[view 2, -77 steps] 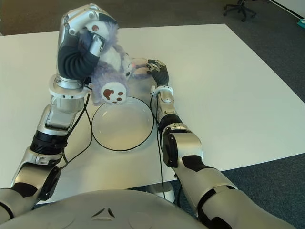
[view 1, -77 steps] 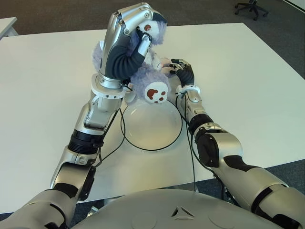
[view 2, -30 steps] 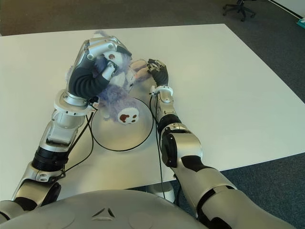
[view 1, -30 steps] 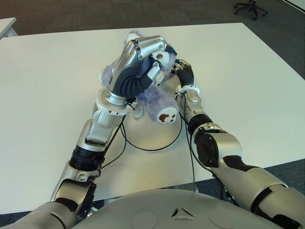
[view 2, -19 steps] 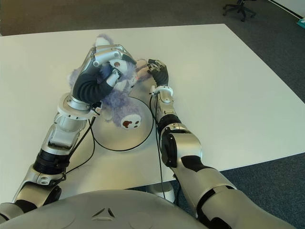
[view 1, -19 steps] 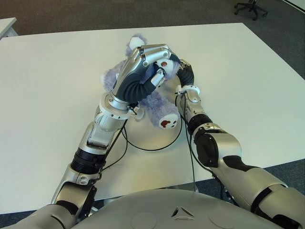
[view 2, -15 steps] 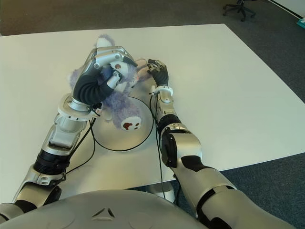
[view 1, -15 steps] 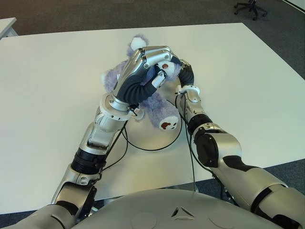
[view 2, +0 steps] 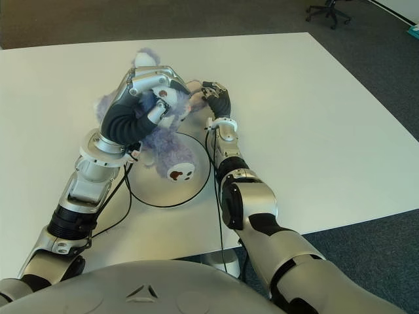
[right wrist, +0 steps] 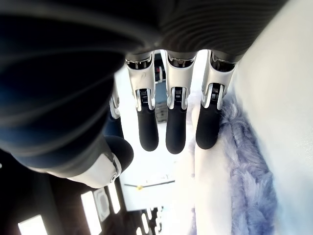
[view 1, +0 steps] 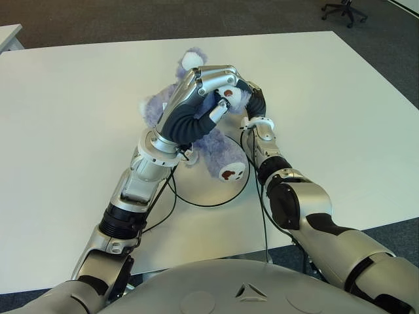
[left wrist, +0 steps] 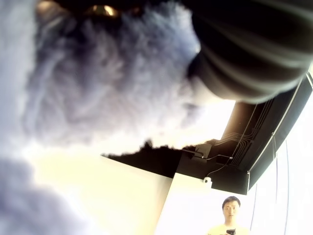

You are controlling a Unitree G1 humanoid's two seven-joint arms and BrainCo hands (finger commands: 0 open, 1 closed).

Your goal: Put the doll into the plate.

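Change, eye views: doll has come down from a raised hold above the plate a moment ago; it now lies low, its lower body and 1 brown-soled foot over the plate's far right part, head and upper body reaching past the far rim onto the table.
Meaning for the task: my judgement is that lowering is nearly done, but the doll is only partly inside the rim, so it likely needs drawing nearer before release.
Left robot hand: closed on the doll's other foot, fingers curled into the fur, forearm slanting over the plate's left side.
Right robot hand: at the doll's right side beside its head, just past the plate's far right rim; whether it presses the fur I cannot tell here.
Edges and room, eye views: bare plate shows on the near and left side, so room lies that way; both forearms flank the plate closely; table stays bare well out to left, right and far edges; a black cable loops by the plate's left rim.
Left wrist view: purple fur fills the frame against the palm, confirming the grasp; a person shows far off.
Right wrist view: fingers extended side by side, holding nothing, fur beside 1 of them.
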